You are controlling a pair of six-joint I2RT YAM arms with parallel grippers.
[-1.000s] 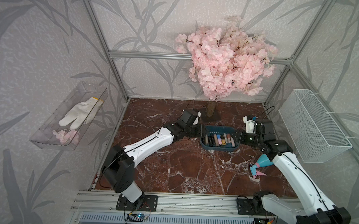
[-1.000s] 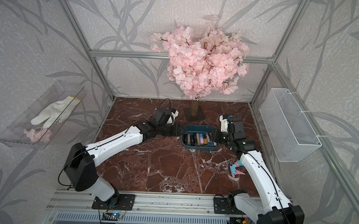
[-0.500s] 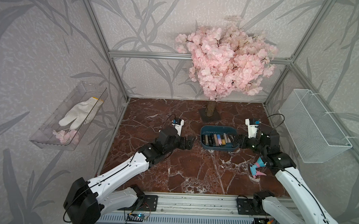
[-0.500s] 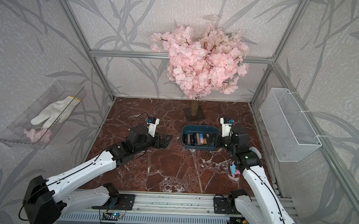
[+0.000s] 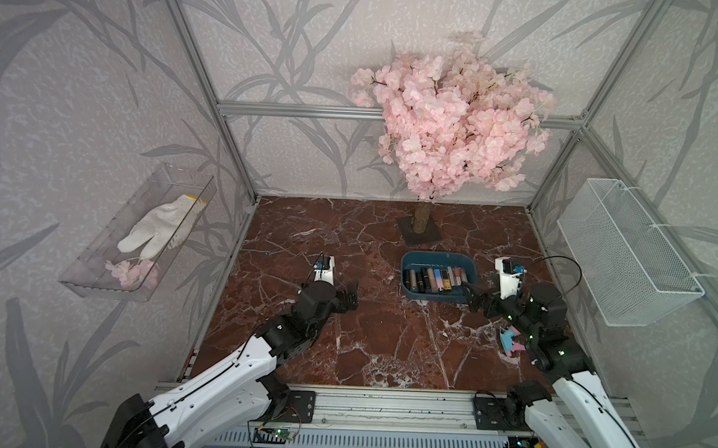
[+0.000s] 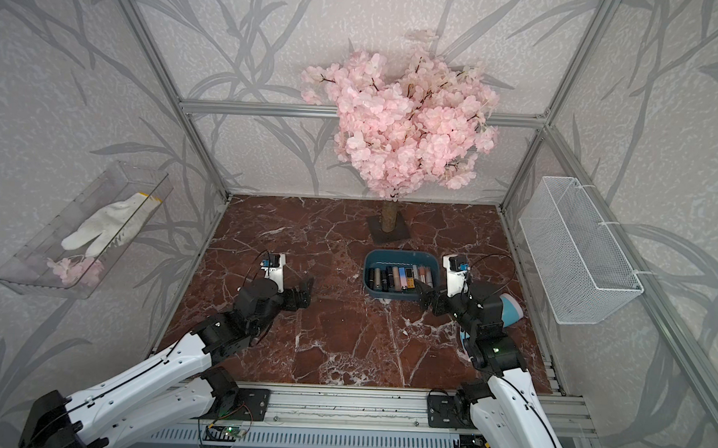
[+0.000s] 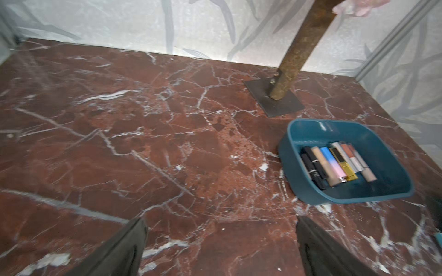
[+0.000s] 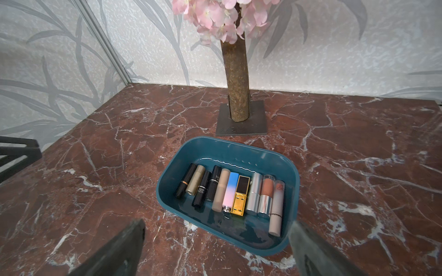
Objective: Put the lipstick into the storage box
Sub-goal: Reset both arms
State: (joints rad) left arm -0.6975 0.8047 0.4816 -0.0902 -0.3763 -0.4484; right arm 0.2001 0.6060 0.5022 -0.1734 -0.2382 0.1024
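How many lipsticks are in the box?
10 lipsticks, side by side in one row across the box. Any beneath them would be hidden.

From seven o'clock the left arm point(image 5: 225, 377) aims the left tool point(image 5: 351, 295) toward three, from five the right arm point(image 5: 590, 410) aims the right tool point(image 5: 470, 297) toward ten, both empty, jaws wide.

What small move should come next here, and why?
Probably just draw both arms back: left gripper and right gripper stand open and empty, the lipsticks lie in a row inside the storage box, and no lipstick shows on the marble.
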